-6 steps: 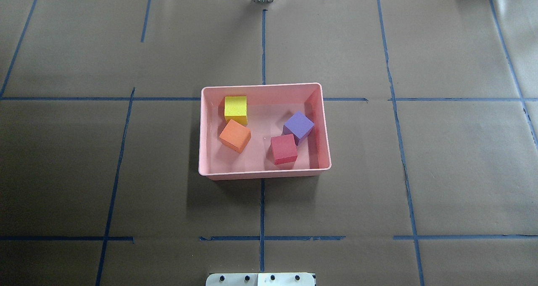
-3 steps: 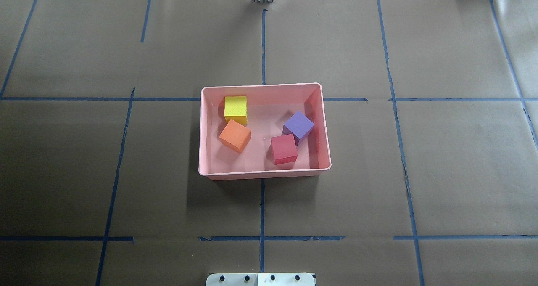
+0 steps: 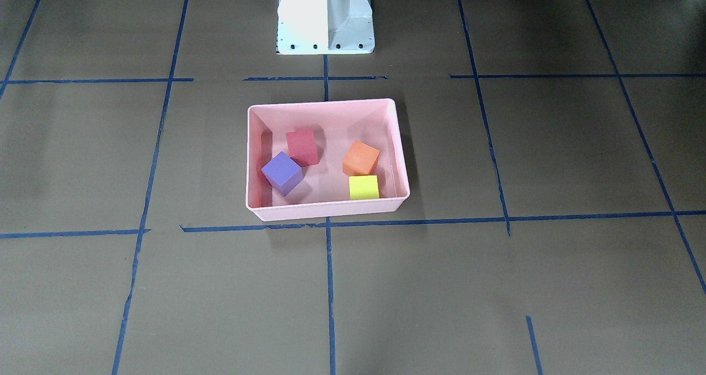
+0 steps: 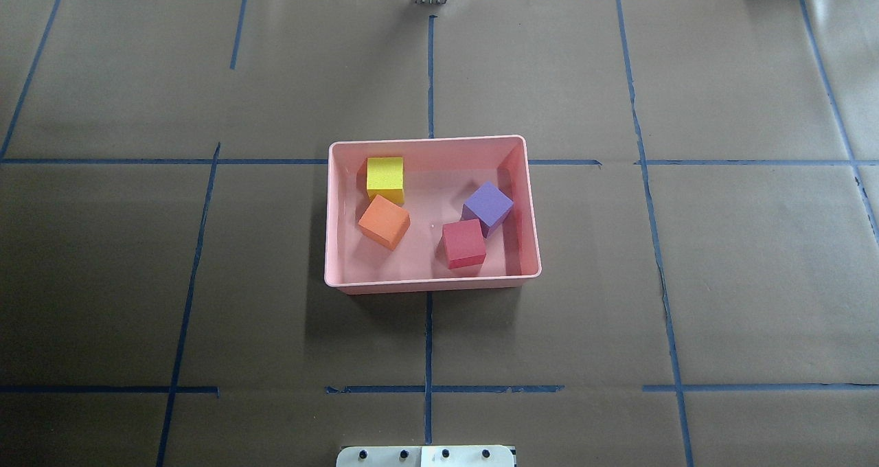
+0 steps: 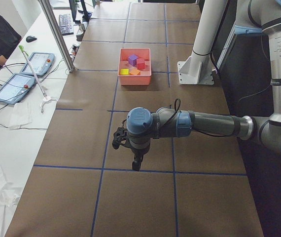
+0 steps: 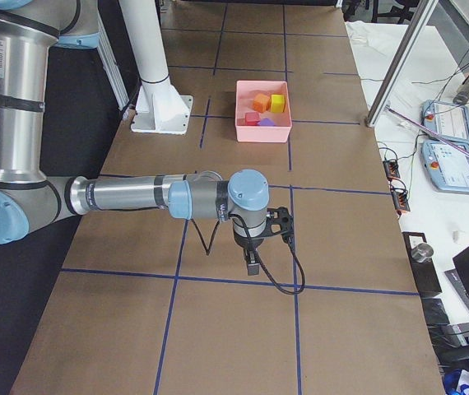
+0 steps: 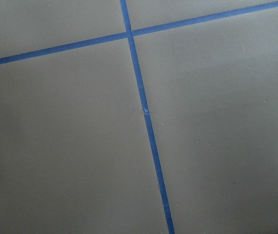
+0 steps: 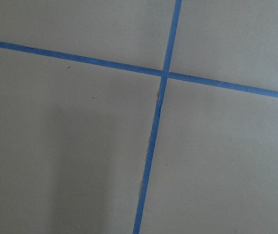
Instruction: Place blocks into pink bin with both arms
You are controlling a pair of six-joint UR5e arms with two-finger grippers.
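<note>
The pink bin point(image 4: 328, 213) sits at the table's middle and holds all the blocks. In it lie the yellow-green block point(image 4: 384, 177), the orange block point(image 4: 384, 222), the purple block point(image 4: 487, 206) and the red block point(image 4: 463, 242). The bin also shows in the front-facing view point(image 3: 325, 212). Neither arm shows in the overhead view. My left gripper point(image 5: 137, 163) hangs over bare table far from the bin, seen only in the exterior left view. My right gripper point(image 6: 252, 265) does the same in the exterior right view. I cannot tell whether either is open or shut.
The white pedestal point(image 3: 325, 16) stands behind the bin on the robot's side. Brown paper with blue tape lines point(image 4: 429, 343) covers the table. Tablets point(image 5: 19, 81) and cables lie on the white bench past the far edge, where an operator sits.
</note>
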